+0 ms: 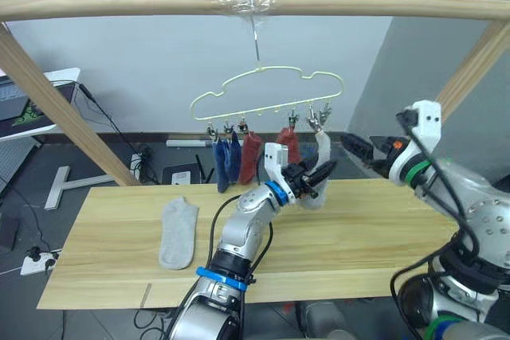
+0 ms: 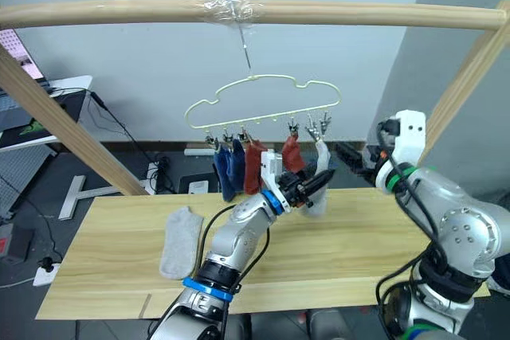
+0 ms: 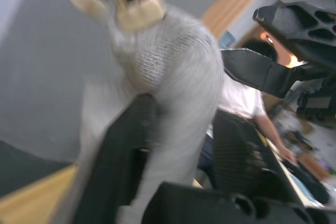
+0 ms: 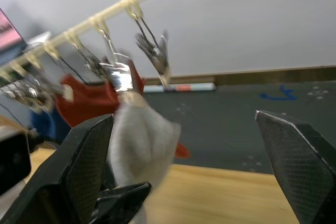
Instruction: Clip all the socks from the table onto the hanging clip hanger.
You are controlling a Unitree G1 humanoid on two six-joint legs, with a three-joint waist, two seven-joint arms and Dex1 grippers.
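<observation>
The grey sock (image 3: 173, 72) hangs from a clip (image 4: 119, 77) on the hanger (image 1: 271, 93), with the left pincer (image 1: 317, 174) opening around its lower part. The risk, as I judge it, lies in the letting go: if the clip bites only the sock's edge, any downward drag from the fingers (image 3: 118, 166) could tug the fabric free and drop it to the table (image 1: 358, 236). A sideways pull could also set the hanger swinging on its hook.

The sock sits between the left pincer's fingers, rising from them up to the clip — the red sock (image 1: 288, 145) is just beside it, the blue ones (image 1: 227, 161) farther along the same row.

The right pincer (image 4: 184, 177) is spread wide, near the clipped sock but apart from it, an empty clip (image 4: 155, 51) beyond its fingers.

One grey sock (image 1: 178, 232) lies flat on the table, well apart from both pincers — not yet hung.
</observation>
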